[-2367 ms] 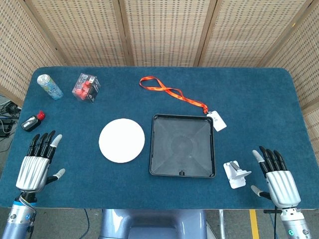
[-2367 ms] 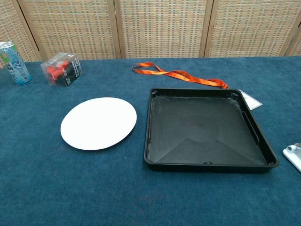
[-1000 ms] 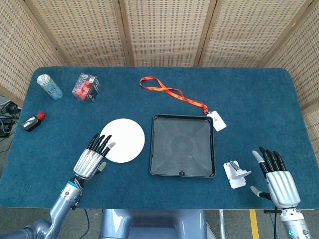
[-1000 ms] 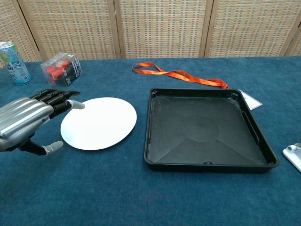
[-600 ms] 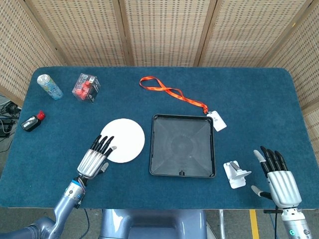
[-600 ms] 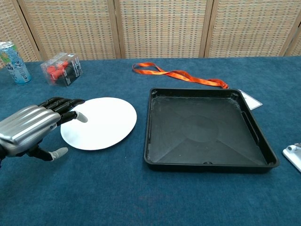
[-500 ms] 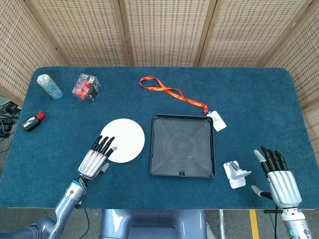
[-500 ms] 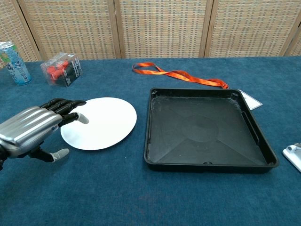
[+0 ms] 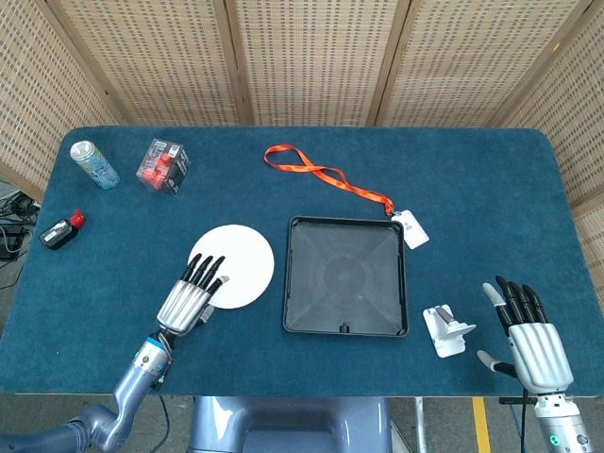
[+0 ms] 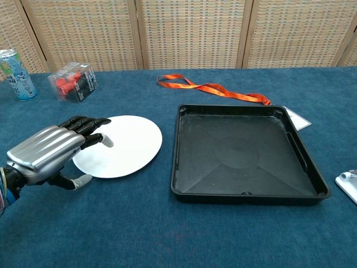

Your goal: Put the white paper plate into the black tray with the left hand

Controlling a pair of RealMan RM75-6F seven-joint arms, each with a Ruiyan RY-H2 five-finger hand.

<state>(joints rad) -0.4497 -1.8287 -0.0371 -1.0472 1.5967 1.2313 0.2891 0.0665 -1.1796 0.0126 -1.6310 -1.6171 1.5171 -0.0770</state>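
Note:
The white paper plate [image 9: 238, 264] [image 10: 127, 143] lies flat on the blue cloth, just left of the black tray [image 9: 294, 274] [image 10: 182, 167], which has nothing in it. My left hand [image 9: 192, 295] [image 10: 53, 148] is open, palm down, at the plate's near-left edge; its fingertips [image 9: 208, 265] reach over the rim and hide part of it. Whether they touch the plate I cannot tell. My right hand [image 9: 531, 342] is held open above the table's near right corner, holding nothing; the chest view does not show it.
An orange lanyard [image 9: 326, 176] with a white tag [image 9: 413, 228] lies behind the tray. A can [image 9: 93, 163], a clear box with red contents [image 9: 163, 165] and a small black-and-red item [image 9: 61, 230] sit at the far left. A white plastic piece [image 9: 446, 328] lies right of the tray.
My left hand came down from the near left corner to the plate's near-left edge and has crept further over the rim in the last half second. Plate, tray and right hand stayed put.

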